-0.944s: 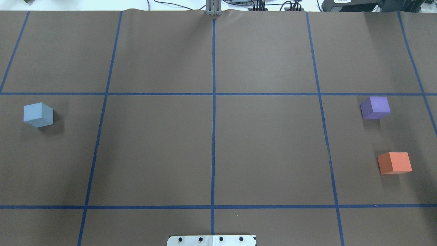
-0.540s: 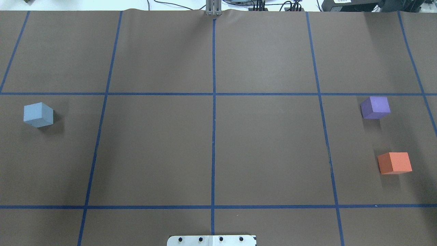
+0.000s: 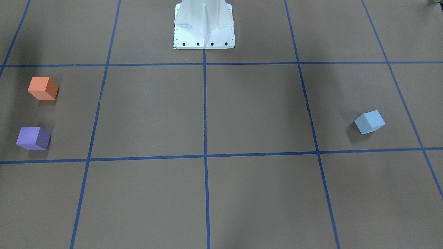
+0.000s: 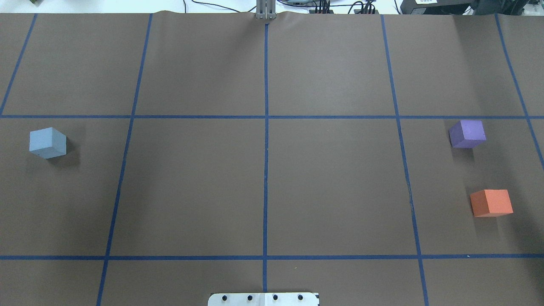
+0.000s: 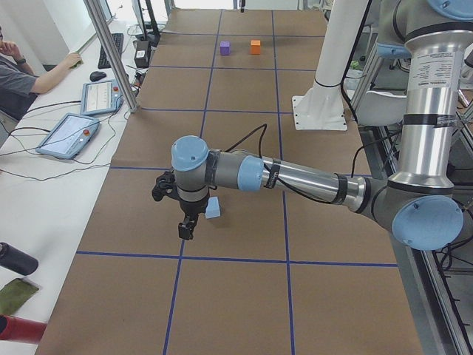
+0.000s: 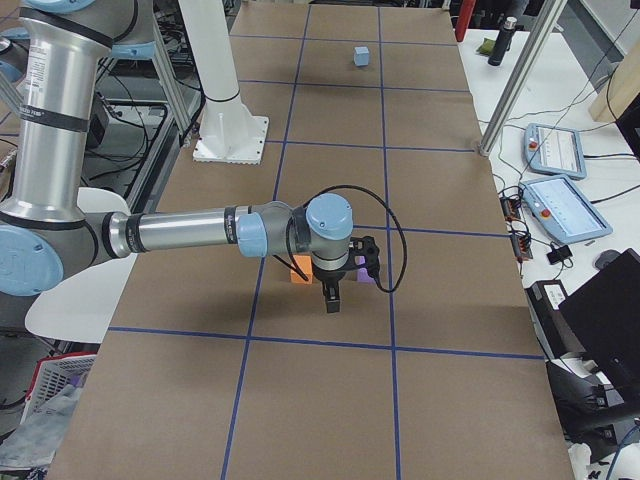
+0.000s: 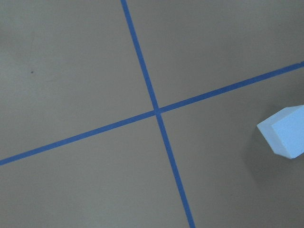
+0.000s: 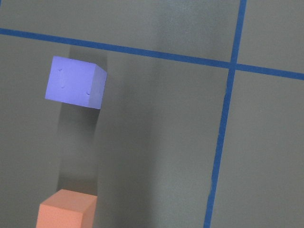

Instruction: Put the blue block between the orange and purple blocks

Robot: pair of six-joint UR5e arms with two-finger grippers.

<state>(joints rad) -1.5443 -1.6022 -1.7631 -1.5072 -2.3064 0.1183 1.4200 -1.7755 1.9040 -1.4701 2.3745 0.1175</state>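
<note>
**Unmoved since the earlier overhead pictures: all three blocks**

Blue at rest near the left edge of the table. Purple and orange near the right edge, apart from each other, with bare table between them. Broad bare table between blue and that pair. Left end effector above the table, just beside blue. Right end effector above the table, close by purple and orange. Both empty; opening of either: cannot tell from the side views.

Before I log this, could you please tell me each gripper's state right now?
Left gripper: empty; whether it is open cannot be told, seen only side-on.
Right gripper: empty; whether it is open cannot be told, seen only side-on.
</note>
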